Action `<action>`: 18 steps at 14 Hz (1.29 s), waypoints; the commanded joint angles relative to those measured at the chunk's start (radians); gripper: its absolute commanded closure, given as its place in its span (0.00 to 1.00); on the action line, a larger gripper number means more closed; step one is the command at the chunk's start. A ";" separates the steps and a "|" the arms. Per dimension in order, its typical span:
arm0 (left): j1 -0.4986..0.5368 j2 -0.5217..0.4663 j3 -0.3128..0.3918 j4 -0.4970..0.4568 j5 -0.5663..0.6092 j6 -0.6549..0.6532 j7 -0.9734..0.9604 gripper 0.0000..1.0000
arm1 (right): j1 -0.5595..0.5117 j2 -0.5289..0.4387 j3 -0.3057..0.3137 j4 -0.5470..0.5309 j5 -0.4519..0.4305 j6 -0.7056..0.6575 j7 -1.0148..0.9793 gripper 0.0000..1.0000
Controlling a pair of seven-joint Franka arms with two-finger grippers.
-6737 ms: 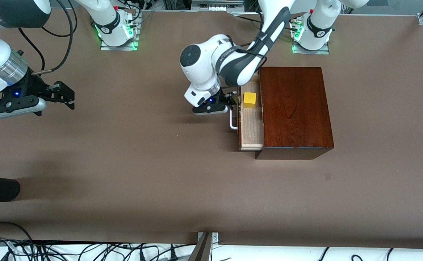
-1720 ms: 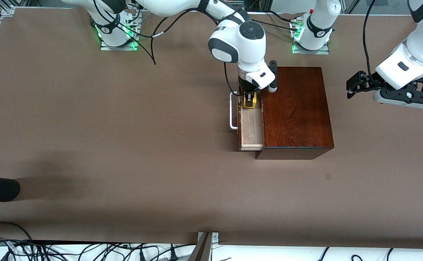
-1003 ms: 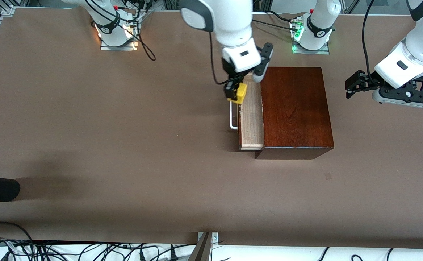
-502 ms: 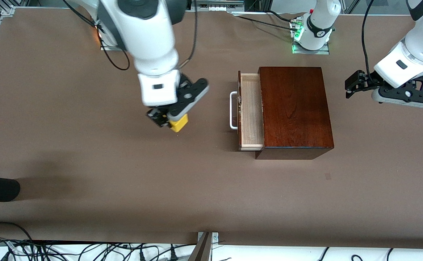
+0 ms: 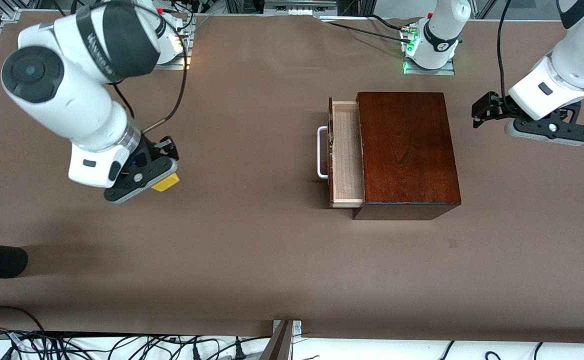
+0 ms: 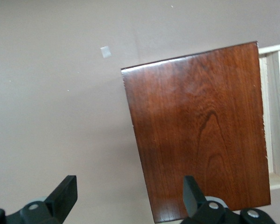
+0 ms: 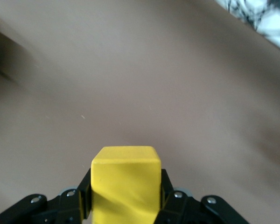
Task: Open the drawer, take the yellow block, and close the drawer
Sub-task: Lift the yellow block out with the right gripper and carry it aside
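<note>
**Yellow block carried clear, drawer left to close**

My right tool (image 5: 158, 175) grips the yellow block (image 5: 166, 183) over bare surface (image 5: 252, 250) toward the right arm's end. I should lower gently before releasing. My left tool (image 5: 478, 111), fingers apart, waits near the box (image 5: 407, 150); its drawer (image 5: 346, 150) stands open.

Yellow block (image 5: 166, 183) in right hand (image 5: 153, 176)

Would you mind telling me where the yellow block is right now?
The yellow block is held in the right claw, up over bare table toward the right arm's end, well clear of the open drawer.
</note>
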 commanded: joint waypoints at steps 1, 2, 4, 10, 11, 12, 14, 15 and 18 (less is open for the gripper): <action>0.001 0.015 -0.008 0.033 -0.005 -0.025 -0.001 0.00 | -0.058 -0.080 -0.018 -0.238 0.019 0.088 0.040 1.00; -0.002 0.017 -0.008 0.048 -0.003 -0.024 -0.003 0.00 | -0.068 -0.085 -0.030 -0.291 0.019 0.131 0.043 1.00; -0.007 0.020 -0.014 0.052 -0.008 -0.025 -0.003 0.00 | -0.076 -0.083 -0.061 -0.374 0.018 0.229 0.045 1.00; -0.008 0.014 -0.054 0.056 -0.046 -0.054 0.004 0.00 | -0.084 -0.059 -0.084 -0.565 0.009 0.470 0.169 1.00; -0.011 0.018 -0.083 0.052 -0.064 -0.088 0.008 0.00 | -0.087 -0.051 -0.084 -0.588 0.010 0.504 0.175 1.00; -0.014 0.035 -0.132 0.044 -0.093 -0.120 0.013 0.00 | -0.096 -0.030 -0.085 -0.603 0.012 0.539 0.185 1.00; -0.016 0.101 -0.258 0.064 -0.104 -0.119 0.019 0.00 | -0.111 0.006 -0.090 -0.667 0.013 0.643 0.214 1.00; -0.019 0.154 -0.299 0.082 -0.115 -0.111 0.039 0.00 | -0.113 0.006 -0.090 -0.735 0.015 0.744 0.250 1.00; -0.109 0.383 -0.367 0.280 -0.130 -0.103 0.048 0.00 | -0.113 0.041 -0.090 -0.826 0.022 0.898 0.375 1.00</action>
